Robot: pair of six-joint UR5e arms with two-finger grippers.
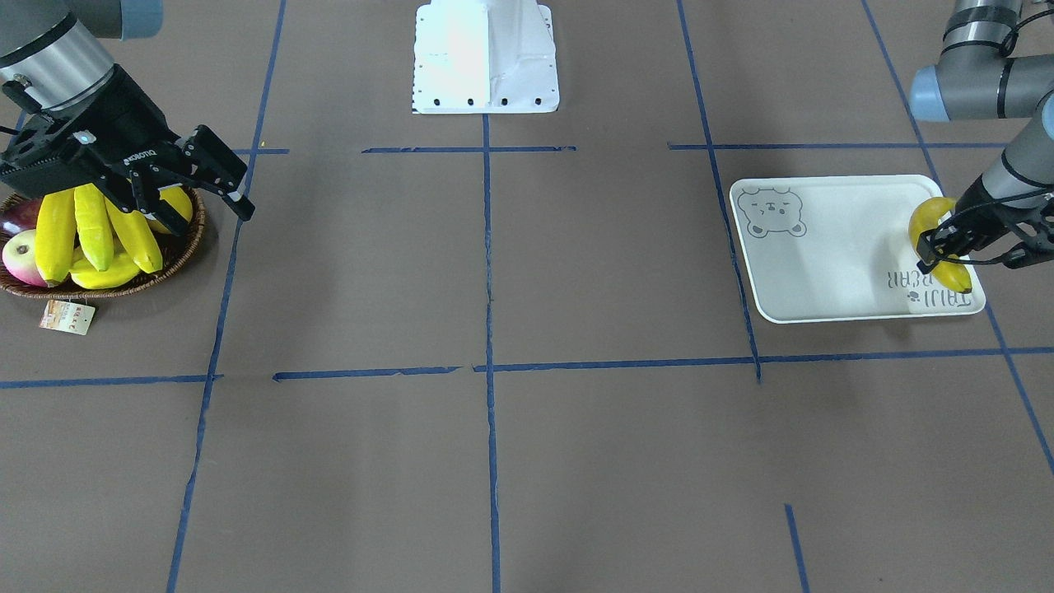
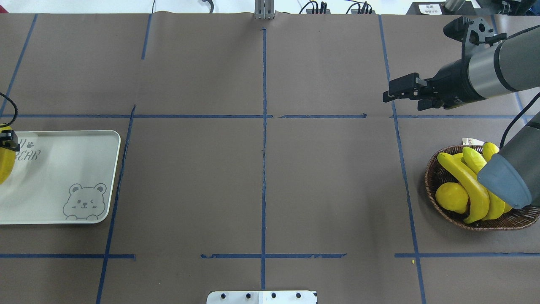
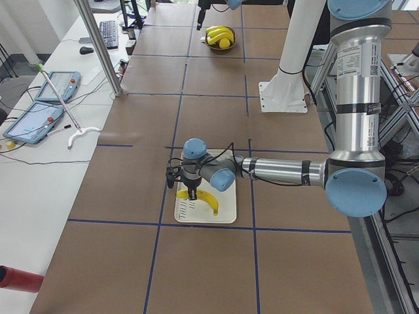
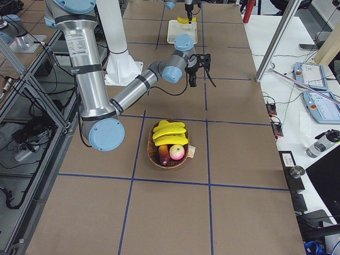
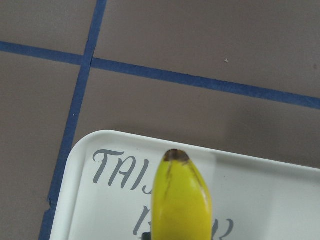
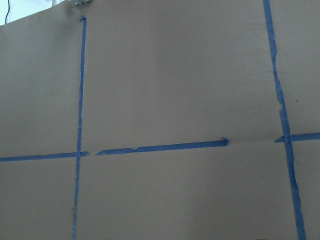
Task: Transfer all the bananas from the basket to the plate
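Gripping one banana (image 1: pixel 930 216) around its middle with the left claw (image 1: pixel 943 249), fingers closed on the fruit, at the left end of the plate (image 1: pixel 823 263) as seen from the robot, right over the grey lettering. Pointing the banana's dark tip toward the plate's far edge in the left wrist view, close to the rim; not showing clearly whether the fruit is touching the white surface. Leaving the rest of the plate bare, bear print included.

Holding the right claw (image 1: pixel 210 216) spread open and empty, raised and angled mostly downward, apart from the basket (image 2: pixel 438 202) and looking down on nothing but bare desk (image 1: pixel 576 263).

Keeping several bananas (image 1: pixel 90 222) piled in the basket on the right side, crowding a lemon (image 2: pixel 451 196) and an apple (image 1: pixel 20 255), with the paper tag (image 1: pixel 66 317) lying just outside the rim.

Leaving a wide stretch of desk between basket and plate, crossed only by blue tape lines (image 1: pixel 487 247), with the white robot base (image 1: pixel 486 58) sitting at the near edge in the middle.
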